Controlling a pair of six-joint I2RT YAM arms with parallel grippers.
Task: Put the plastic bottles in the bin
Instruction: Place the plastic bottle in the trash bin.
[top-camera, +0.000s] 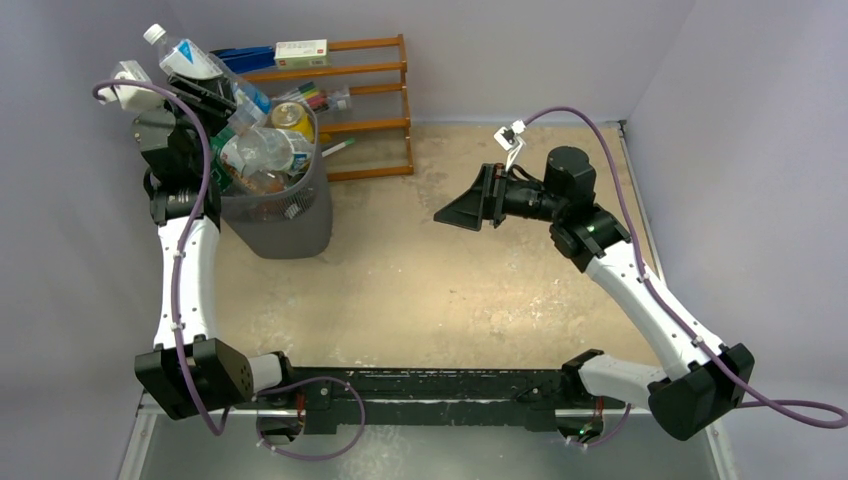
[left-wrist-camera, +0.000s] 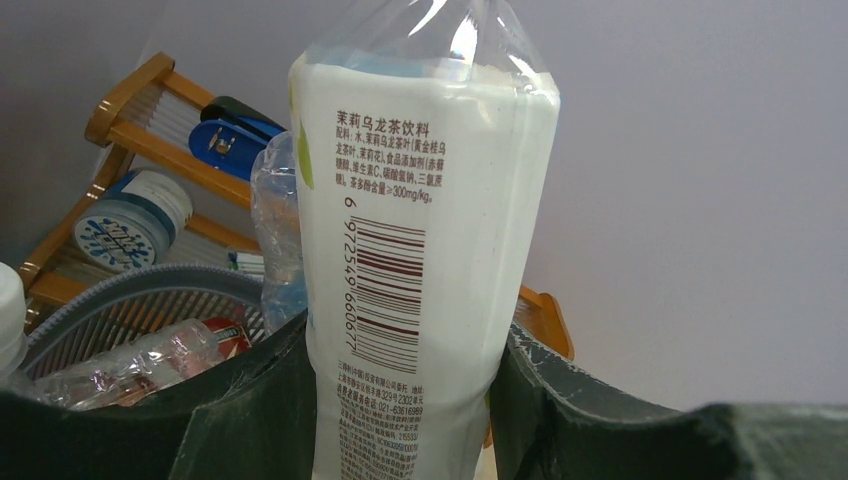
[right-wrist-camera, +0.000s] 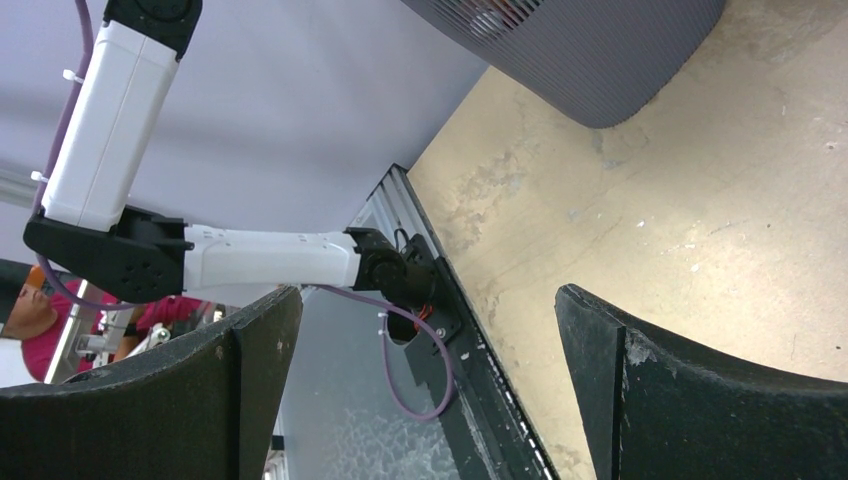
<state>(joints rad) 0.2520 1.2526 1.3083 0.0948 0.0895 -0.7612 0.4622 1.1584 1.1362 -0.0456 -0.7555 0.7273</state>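
One plastic bottle (left-wrist-camera: 430, 200) is clamped in the left tool (left-wrist-camera: 405, 425), whose dark fingers (left-wrist-camera: 250, 410) press on both sides of its lower body. The bottle is clear with a white label carrying a barcode and printed text, and from above its white cap points up and to the left, toward the wall. It hangs tilted at the far-left corner of the scene, just beside the back-left rim of the bin (top-camera: 290, 225). Whether it is over the opening or just outside it is hard to judge from these angles.

Many plastic bottles (top-camera: 262, 150) already fill the grey bin to its rim, mostly clear and crumpled, with a yellow-orange can at the far side. The bin stands on the table (top-camera: 450, 300) right in front of the orange wooden rack (top-camera: 370, 70), which holds coloured markers (top-camera: 315, 97) and a small box (top-camera: 300, 50) on its top rail.

The right tool (right-wrist-camera: 428, 330) has its jaws spread wide with nothing between them. It is raised above the middle of the table, well apart from the bin, and faces toward it.
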